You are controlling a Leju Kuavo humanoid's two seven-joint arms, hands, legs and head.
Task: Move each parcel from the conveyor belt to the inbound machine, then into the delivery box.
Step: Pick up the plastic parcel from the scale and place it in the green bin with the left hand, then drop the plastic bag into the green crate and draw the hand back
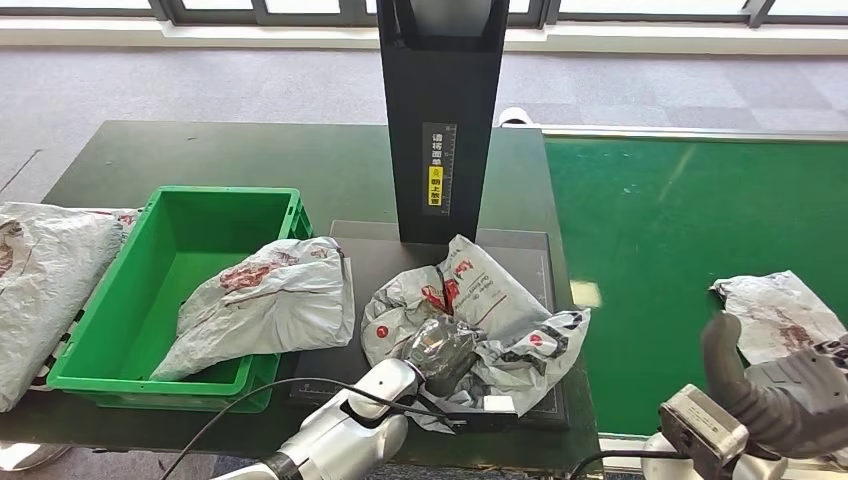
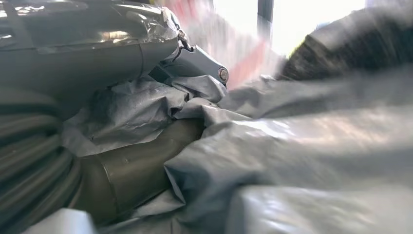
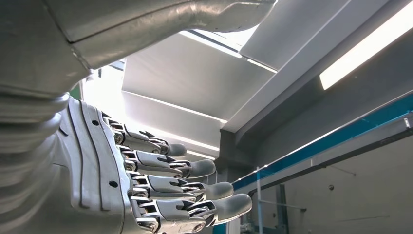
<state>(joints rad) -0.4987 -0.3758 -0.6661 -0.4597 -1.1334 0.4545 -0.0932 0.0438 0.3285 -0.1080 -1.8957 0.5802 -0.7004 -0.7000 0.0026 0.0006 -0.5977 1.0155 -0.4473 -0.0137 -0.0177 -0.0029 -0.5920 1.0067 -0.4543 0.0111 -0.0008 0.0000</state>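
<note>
A crumpled grey parcel with red print (image 1: pixel 480 315) lies on the black platform of the inbound machine (image 1: pixel 440 120), at the foot of its column. My left hand (image 1: pixel 440 352) grips this parcel at its near edge; in the left wrist view the thumb (image 2: pixel 131 170) and fingers are buried in the grey plastic (image 2: pixel 316 146). A second grey parcel (image 1: pixel 275 300) hangs over the right rim of the green delivery box (image 1: pixel 110 330). A third parcel (image 1: pixel 780 312) lies on the green conveyor belt (image 1: pixel 680 230), just beyond my right hand (image 1: pixel 785 390), which holds nothing, fingers stretched out (image 3: pixel 195 168).
A large grey bag (image 1: pixel 40 290) lies on the dark table left of the green box. The machine's tall black column stands behind the platform. The belt's near edge runs close to my right wrist.
</note>
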